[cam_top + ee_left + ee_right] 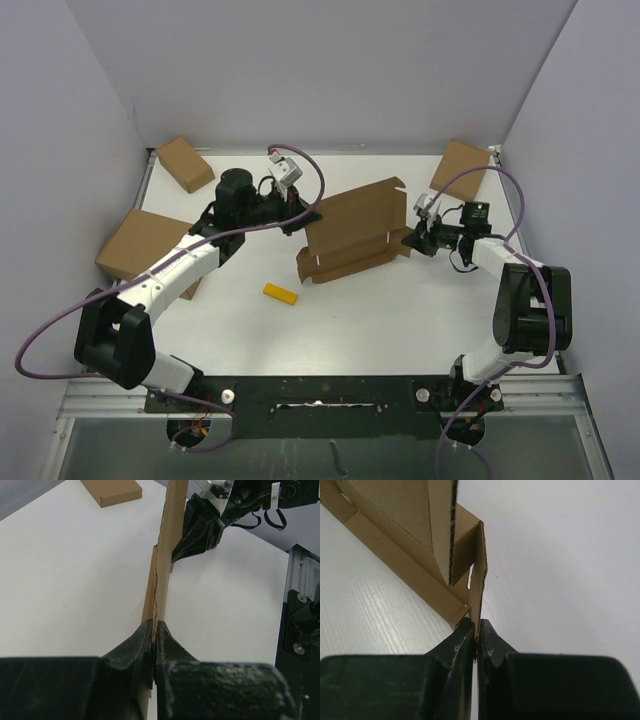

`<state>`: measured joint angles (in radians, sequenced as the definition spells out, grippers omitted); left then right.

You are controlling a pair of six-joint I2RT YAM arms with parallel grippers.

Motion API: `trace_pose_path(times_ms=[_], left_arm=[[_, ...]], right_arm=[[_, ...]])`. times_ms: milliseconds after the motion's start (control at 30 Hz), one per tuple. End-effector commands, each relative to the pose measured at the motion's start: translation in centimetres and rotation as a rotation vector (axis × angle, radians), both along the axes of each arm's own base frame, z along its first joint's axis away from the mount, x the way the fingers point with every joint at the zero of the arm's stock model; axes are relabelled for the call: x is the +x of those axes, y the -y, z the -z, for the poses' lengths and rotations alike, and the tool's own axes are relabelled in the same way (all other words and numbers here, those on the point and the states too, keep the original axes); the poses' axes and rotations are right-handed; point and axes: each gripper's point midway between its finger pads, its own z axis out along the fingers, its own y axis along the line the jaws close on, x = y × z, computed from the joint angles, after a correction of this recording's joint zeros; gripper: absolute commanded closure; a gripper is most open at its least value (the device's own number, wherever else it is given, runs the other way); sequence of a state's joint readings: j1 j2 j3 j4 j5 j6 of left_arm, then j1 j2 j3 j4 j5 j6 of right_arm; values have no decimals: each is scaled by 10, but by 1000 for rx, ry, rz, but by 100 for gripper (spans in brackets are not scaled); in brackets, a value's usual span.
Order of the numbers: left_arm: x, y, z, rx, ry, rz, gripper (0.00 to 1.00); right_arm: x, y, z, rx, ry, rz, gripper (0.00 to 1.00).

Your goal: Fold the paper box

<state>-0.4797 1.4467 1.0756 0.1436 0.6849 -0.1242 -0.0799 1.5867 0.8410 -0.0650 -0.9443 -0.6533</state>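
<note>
The paper box point(352, 232), a brown die-cut corrugated sheet, stands raised on edge in the middle of the white table. My left gripper point(296, 218) is shut on its left edge; in the left wrist view the fingers point(154, 636) pinch the cardboard point(166, 545), seen edge-on. My right gripper point(409, 241) is shut on a flap at the box's right end; in the right wrist view the fingers point(476, 632) clamp that flap point(478, 575). My right gripper also shows in the left wrist view point(202, 527) behind the panel.
A small yellow block point(281, 293) lies on the table in front of the box. Folded brown boxes sit at the back left point(184, 163), left edge point(145, 247) and back right point(461, 167). Grey walls enclose the table.
</note>
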Motion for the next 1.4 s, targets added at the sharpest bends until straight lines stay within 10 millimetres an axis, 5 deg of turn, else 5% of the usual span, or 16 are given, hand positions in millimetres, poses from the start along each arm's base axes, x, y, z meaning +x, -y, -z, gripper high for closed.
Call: trace_pose_path(times_ms=[0,267,667,767,900,1033,1200,1367], left_arm=[[1,1,7,-5,-17,4,100],[-3,-1,12,-4,-26,4,100],[-3,-1,12,0,-23,4,100],[-2,-1,10,2,-20,3,100],[-1,-2,10,3,-18,2,100],[-1,-2,11,4,-19,5,100],[-1,-1,10,1,-18,7,100],[0,-3,9,1,-16,5,100]], right_arm=[[-2,-8,-17,20,63,-93,99],[-9,-7,-26,24,56,-151,84],[-27,13,-84,79,170,-229,43],[-23,23,-101,97,185,-203,44],[13,41,-111,91,148,-34,69],[49,55,-90,41,94,147,89],[58,28,-53,12,18,46,90],[30,2,-51,46,122,-162,78]])
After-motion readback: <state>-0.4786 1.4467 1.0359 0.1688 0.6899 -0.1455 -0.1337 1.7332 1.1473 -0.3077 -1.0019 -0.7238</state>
